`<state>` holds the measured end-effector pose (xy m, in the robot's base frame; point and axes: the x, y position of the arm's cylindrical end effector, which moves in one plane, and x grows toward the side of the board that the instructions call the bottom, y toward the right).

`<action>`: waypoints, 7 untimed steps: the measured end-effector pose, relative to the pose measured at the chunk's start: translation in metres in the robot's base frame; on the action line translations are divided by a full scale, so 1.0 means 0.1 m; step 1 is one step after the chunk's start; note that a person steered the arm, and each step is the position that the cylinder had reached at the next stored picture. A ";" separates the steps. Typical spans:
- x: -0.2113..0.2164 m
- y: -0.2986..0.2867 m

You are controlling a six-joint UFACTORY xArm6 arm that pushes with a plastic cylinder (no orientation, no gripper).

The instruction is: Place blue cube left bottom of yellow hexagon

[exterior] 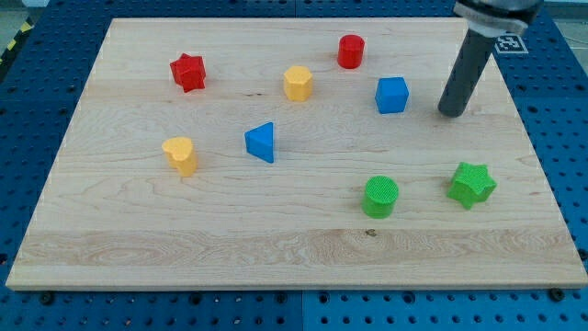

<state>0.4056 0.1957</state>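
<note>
The blue cube sits on the wooden board at the upper right of the middle. The yellow hexagon stands to its left, a little higher in the view. My tip rests on the board to the right of the blue cube, a short gap apart and not touching it. The dark rod rises from there toward the view's top right.
A red cylinder stands above and between hexagon and cube. A red star is at the upper left. A blue triangle and a yellow heart lie left of centre. A green cylinder and a green star are at the lower right.
</note>
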 end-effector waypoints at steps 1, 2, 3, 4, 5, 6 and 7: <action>0.01 -0.27; 0.01 -0.48; 0.01 0.19; -0.34 0.42; -0.45 -0.01; -0.18 -0.53; -0.13 -0.96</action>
<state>0.3930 0.1002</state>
